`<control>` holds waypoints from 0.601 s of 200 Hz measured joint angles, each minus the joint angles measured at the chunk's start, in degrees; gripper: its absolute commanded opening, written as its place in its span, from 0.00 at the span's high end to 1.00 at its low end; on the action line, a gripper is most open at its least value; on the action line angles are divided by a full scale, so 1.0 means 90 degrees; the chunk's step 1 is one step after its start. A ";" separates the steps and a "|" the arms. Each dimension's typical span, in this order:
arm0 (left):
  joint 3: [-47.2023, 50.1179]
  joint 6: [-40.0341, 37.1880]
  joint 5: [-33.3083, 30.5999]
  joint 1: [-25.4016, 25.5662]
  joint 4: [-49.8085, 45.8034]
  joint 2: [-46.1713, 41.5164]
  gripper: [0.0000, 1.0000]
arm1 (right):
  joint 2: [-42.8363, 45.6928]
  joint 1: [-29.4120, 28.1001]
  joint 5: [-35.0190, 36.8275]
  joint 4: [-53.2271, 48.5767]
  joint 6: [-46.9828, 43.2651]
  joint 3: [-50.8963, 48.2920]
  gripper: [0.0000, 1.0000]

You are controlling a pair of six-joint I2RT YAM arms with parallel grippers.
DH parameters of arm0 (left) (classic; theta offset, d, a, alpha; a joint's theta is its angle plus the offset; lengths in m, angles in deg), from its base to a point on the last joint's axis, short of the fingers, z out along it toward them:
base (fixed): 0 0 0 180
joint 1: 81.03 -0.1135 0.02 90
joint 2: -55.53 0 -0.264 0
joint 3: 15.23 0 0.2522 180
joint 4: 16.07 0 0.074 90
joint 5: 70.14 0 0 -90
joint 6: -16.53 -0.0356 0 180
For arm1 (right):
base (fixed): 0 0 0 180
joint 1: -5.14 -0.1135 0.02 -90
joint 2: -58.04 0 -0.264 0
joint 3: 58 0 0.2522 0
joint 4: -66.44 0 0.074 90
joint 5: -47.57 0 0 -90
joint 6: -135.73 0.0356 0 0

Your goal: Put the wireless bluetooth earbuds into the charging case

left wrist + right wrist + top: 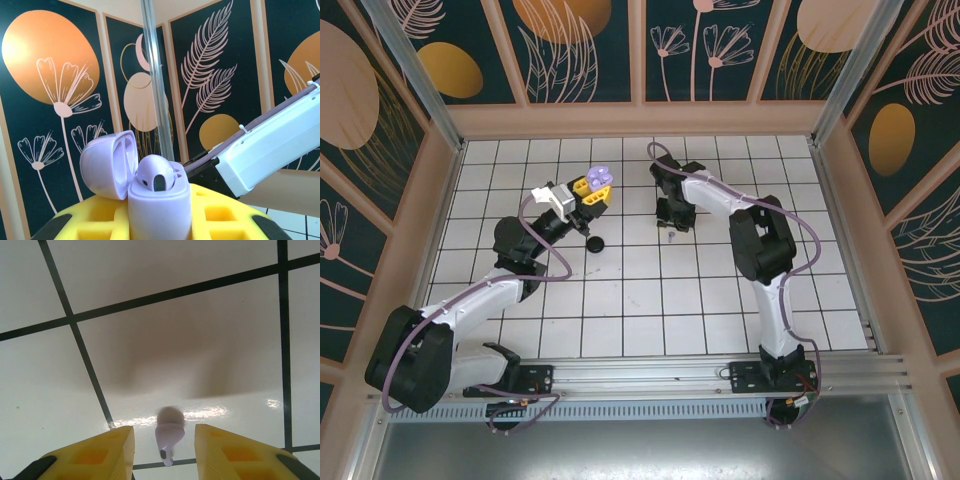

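Yellow pocketed fingers (90,457) of my right hand (165,452) stand half-open around a glossy lilac earbud (169,432) on the tiled desk (210,305), round end blurred. My left hand (592,193) clamps the open case (159,210), one bud (154,175) seated.

White tiled tabletop (650,300), dark grid lines. A lilac earbud (169,432) lies on it; a small black round object (595,244) lies well apart.

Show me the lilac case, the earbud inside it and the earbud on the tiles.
Case (160,215), left wrist view: front of its body.
Seated earbud (150,170), left wrist view: its rounded top.
Loose earbud (169,435), right wrist view: its middle.
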 measured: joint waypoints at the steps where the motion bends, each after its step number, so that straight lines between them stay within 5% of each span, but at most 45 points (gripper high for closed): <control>1: 0.0000 0.0000 0.0000 0.0000 -0.0002 0.0000 1.00 | -0.0005 -0.0002 0.0000 -0.0005 0.0000 0.0000 0.63; 120: 0.0063 -0.0002 0.0000 0.0000 0.0044 0.0000 1.00 | -0.0398 -0.0134 0.0095 -0.0085 0.0044 0.0267 0.68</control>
